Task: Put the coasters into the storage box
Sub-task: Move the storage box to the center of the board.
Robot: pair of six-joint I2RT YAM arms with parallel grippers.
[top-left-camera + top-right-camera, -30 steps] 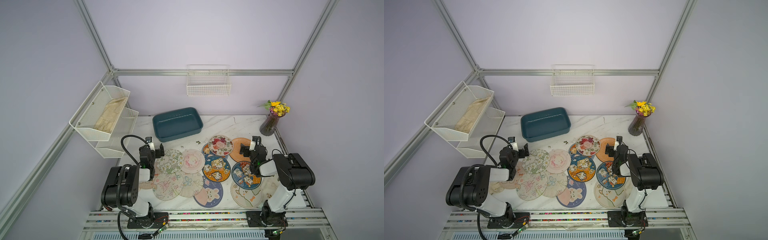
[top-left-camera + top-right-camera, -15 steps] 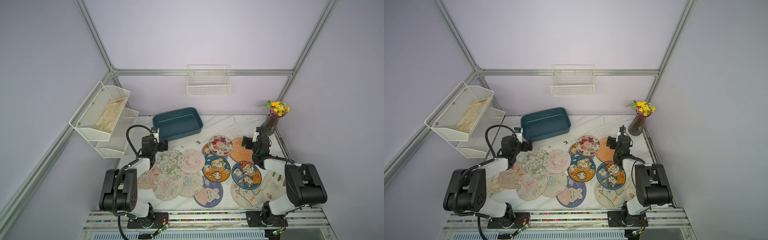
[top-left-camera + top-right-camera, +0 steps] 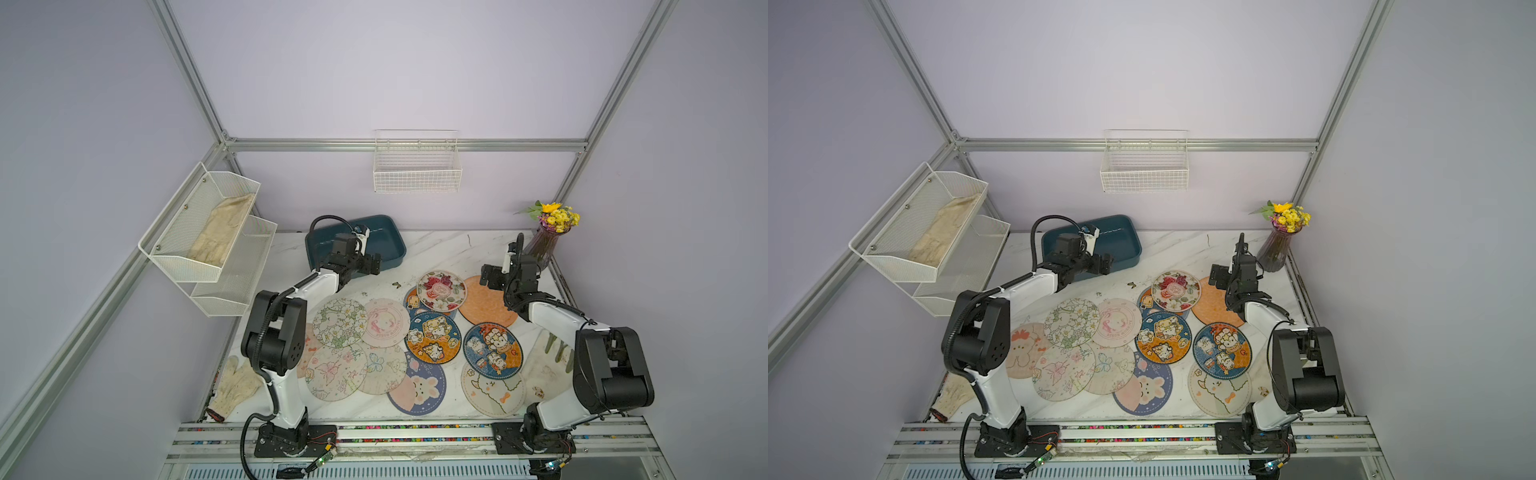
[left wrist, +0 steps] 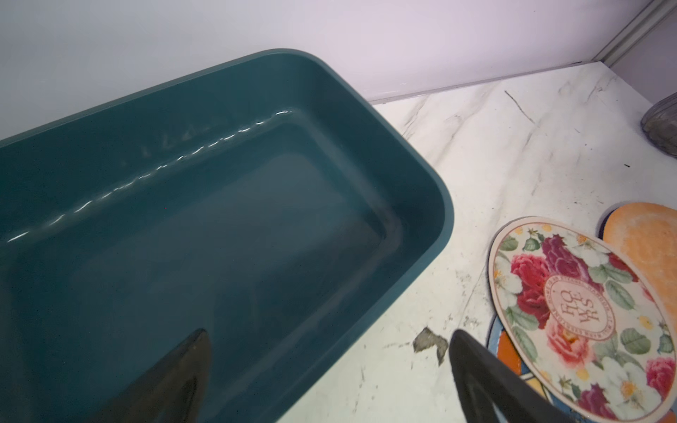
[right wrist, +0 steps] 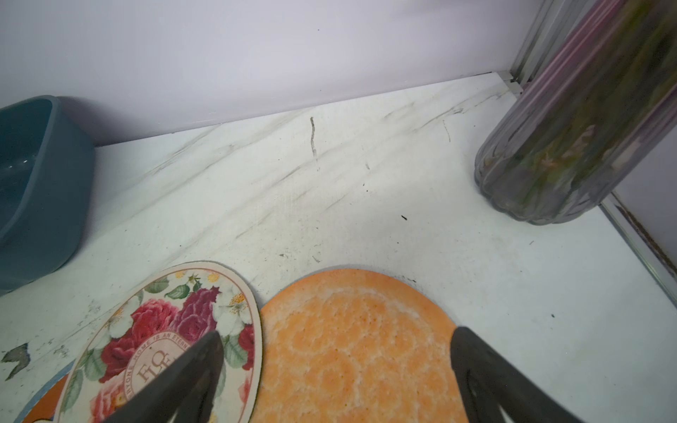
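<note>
The coasters (image 3: 434,338) are spread overlapping on the counter (image 3: 449,249), none yet in the empty storage box (image 3: 392,249) by the back wall. As they lie thin and flush, a neighbour may be dragged along where the rose coaster (image 3: 441,291) laps the orange coaster (image 3: 482,307). The left jaws are held apart, empty, above the box's near rim, and the right jaws likewise over those two coasters; bare counter is found between box and vase (image 3: 546,245), which could be knocked by the right wrist just beside it.
</note>
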